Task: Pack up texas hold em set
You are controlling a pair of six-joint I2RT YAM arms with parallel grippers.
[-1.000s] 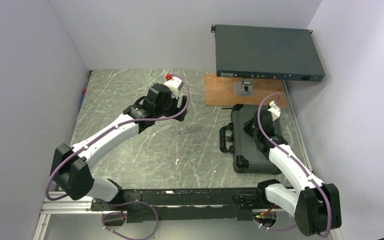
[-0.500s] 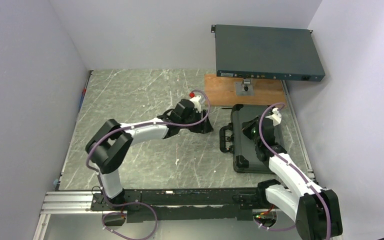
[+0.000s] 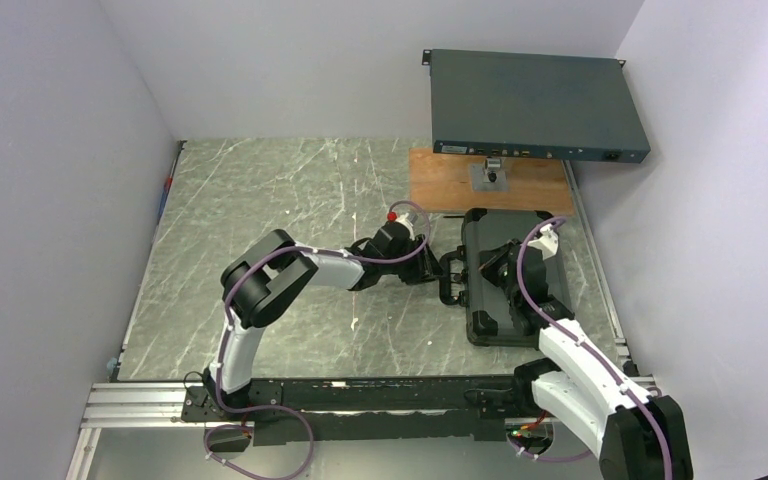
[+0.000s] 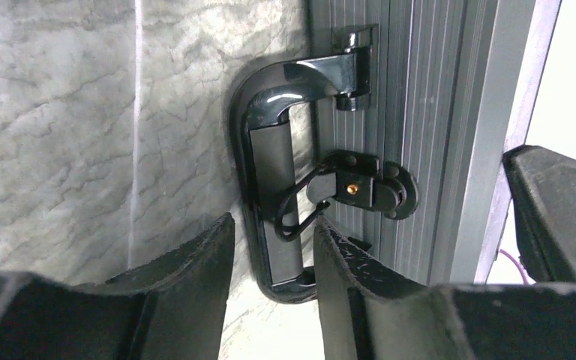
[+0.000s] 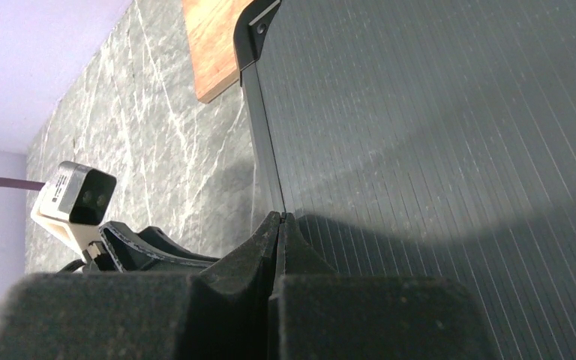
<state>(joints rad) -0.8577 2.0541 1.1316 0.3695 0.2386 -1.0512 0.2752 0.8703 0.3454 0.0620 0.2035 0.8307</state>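
A closed black poker case (image 3: 495, 322) lies flat on a marble table (image 3: 260, 200), with a wooden board (image 3: 440, 180) just beyond its far end. No chips, cards or dice show outside the case, so the packing itself looks done. The left gripper (image 4: 274, 225) is at the case's handle (image 4: 270, 172), jaws part-way apart and straddling the handle's lower end without visibly gripping it. Beside the handle sits a latch (image 4: 360, 187); I cannot tell if it is fastened. The right gripper (image 5: 281, 217) is closed and empty, with its tips on the case's lid. Securing the latch probably remains.
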